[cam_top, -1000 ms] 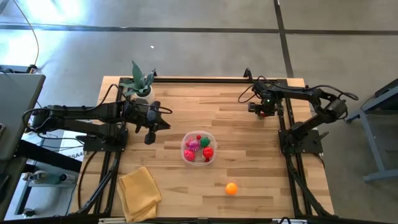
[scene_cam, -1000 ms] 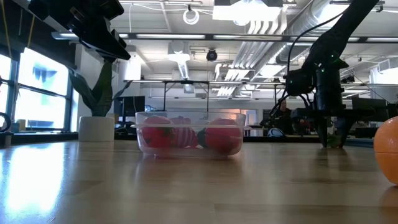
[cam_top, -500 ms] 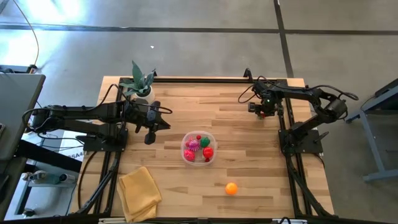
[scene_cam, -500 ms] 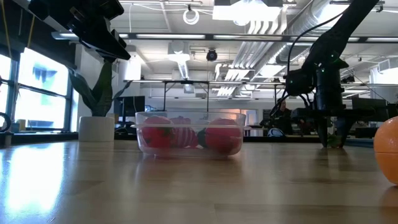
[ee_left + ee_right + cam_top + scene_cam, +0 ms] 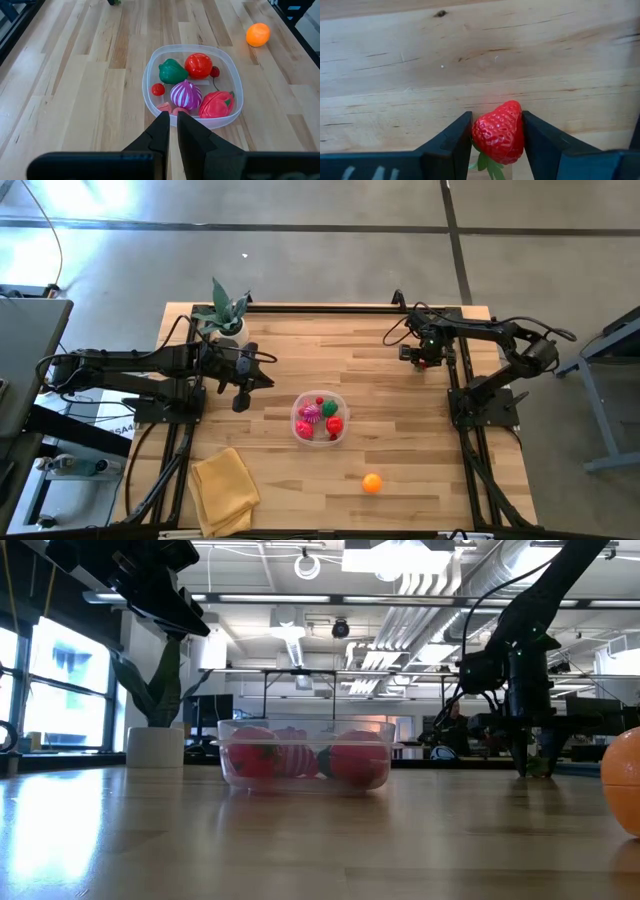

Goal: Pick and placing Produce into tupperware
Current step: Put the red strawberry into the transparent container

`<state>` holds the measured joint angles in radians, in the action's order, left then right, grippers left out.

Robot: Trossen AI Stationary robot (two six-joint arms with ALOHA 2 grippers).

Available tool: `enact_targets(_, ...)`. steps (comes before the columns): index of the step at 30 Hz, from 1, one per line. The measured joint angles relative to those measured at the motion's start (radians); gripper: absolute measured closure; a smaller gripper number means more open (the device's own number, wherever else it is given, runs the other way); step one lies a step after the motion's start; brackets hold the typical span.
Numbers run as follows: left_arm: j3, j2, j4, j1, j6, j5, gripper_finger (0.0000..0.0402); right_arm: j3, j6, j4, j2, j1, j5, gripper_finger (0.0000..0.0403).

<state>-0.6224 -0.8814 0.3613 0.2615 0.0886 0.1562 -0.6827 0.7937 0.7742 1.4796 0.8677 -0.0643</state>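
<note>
The clear round tub (image 5: 296, 420) sits mid-table and holds several toy pieces: a green one (image 5: 172, 71), a red tomato (image 5: 198, 65), a magenta onion (image 5: 186, 94) and a red fruit (image 5: 216, 103). An orange ball (image 5: 372, 483) lies loose on the table toward the near edge. My right gripper (image 5: 428, 363) is down at the far right of the table, shut on a red strawberry (image 5: 498, 132). My left gripper (image 5: 172, 116) is shut and holds nothing; it hangs raised to the left of the tub (image 5: 145, 85). My right gripper (image 5: 496, 117) pinches the strawberry by its two flanks (image 5: 479, 131), one finger on each side. The fingers (image 5: 524, 765) come from above, pointing down. The leafy end (image 5: 487, 162) points back toward the wrist. The strawberry sits low at the table surface; I cannot tell whether it is lifted.
A potted plant (image 5: 222, 315) stands at the far left corner. A folded yellow cloth (image 5: 225, 490) lies at the near left. Bare wood spreads between the tub and my right gripper. Black frame rails run along the table's left, right and far sides.
</note>
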Motion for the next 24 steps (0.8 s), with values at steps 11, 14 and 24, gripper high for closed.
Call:
enact_targets(11,0.0,0.0,0.0,0.0,0.0,0.0,0.0376,-0.069,-0.068,0.084,-0.07,-0.012,-0.033,0.026)
enact_targets(14,0.0,0.0,0.0,0.0,0.0,0.0,0.0376,-0.126,-0.113,0.112,-0.115,-0.045,-0.046,0.026)
enact_targets(24,0.0,0.0,0.0,0.0,0.0,0.0,0.0376,-0.356,-0.178,0.04,-0.185,-0.337,-0.199,0.026)
